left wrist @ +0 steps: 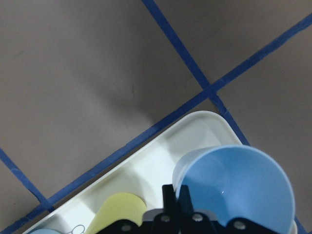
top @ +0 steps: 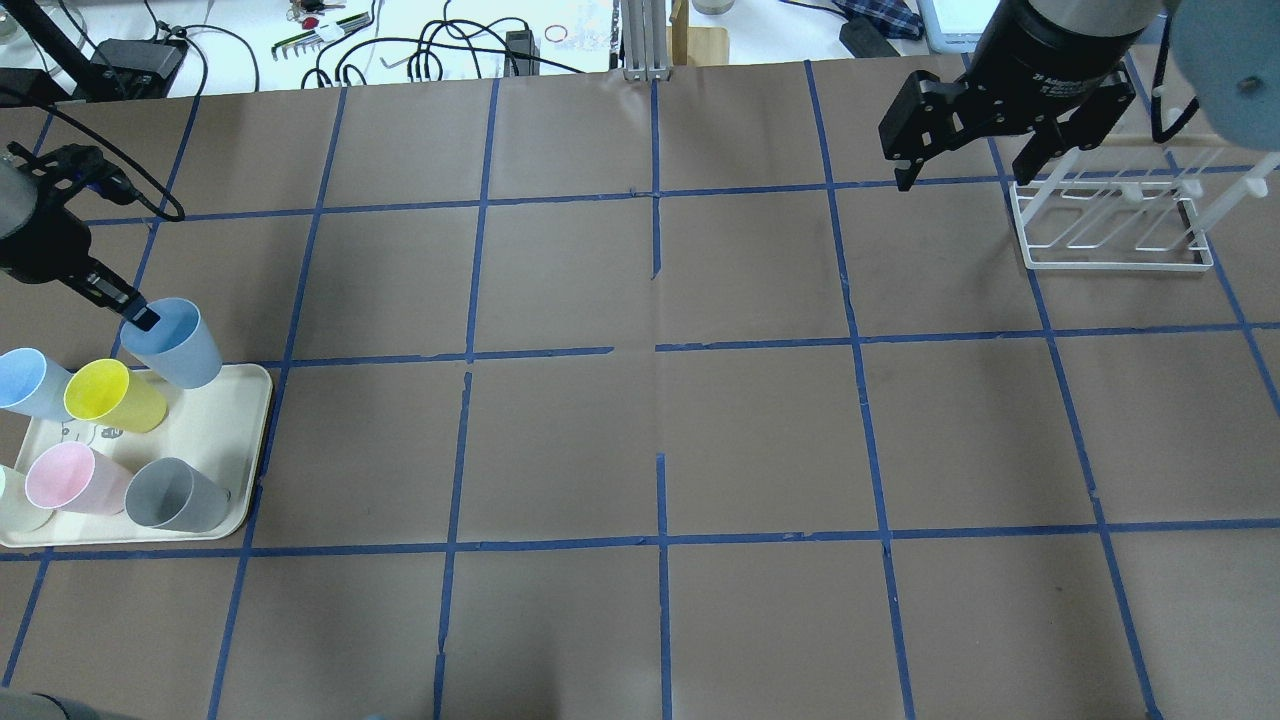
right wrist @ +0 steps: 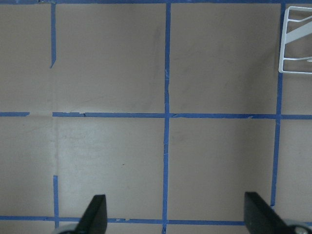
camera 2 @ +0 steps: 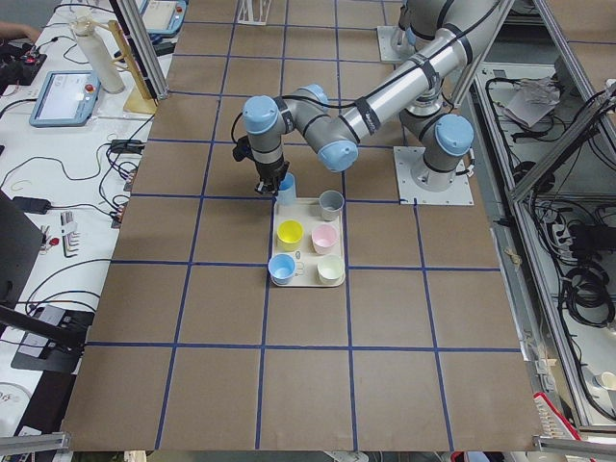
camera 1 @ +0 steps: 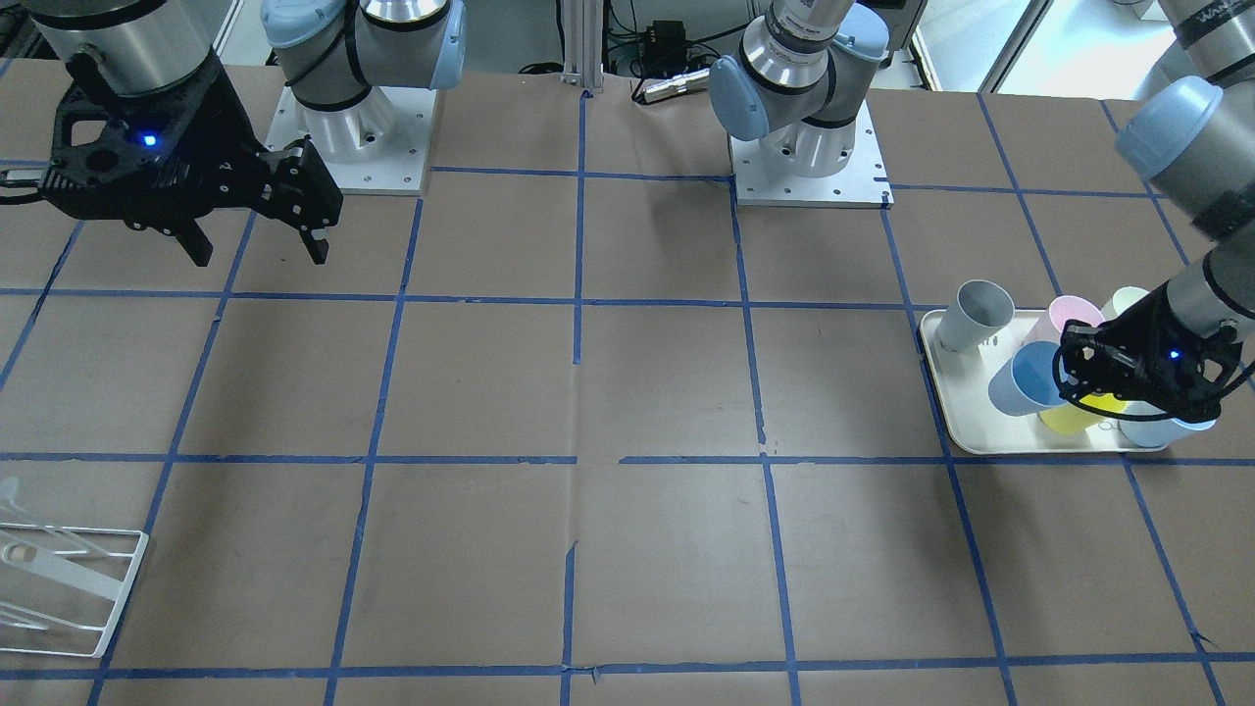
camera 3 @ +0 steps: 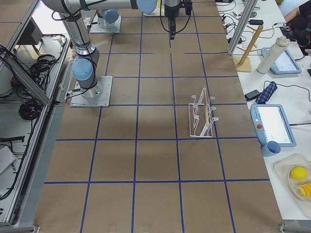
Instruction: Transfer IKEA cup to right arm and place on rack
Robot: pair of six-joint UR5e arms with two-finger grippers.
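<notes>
The table [top: 760, 430] is brown, crossed by a grid of blue tape [right wrist: 166, 58]. The tray [top: 225, 420] is cream. On the tray stand a yellow cup [top: 112, 395], a pink cup [top: 70, 480], a grey cup [top: 170, 495], a pale green cup [camera 2: 330, 269] and a pale blue cup [top: 25, 383]. The IKEA cup [top: 175, 345] at the tray's corner is the same pale blue. The rack [top: 1110, 225] is white. The left gripper [left wrist: 176, 195] and right gripper [camera 1: 258, 257] are black with blue lights.
</notes>
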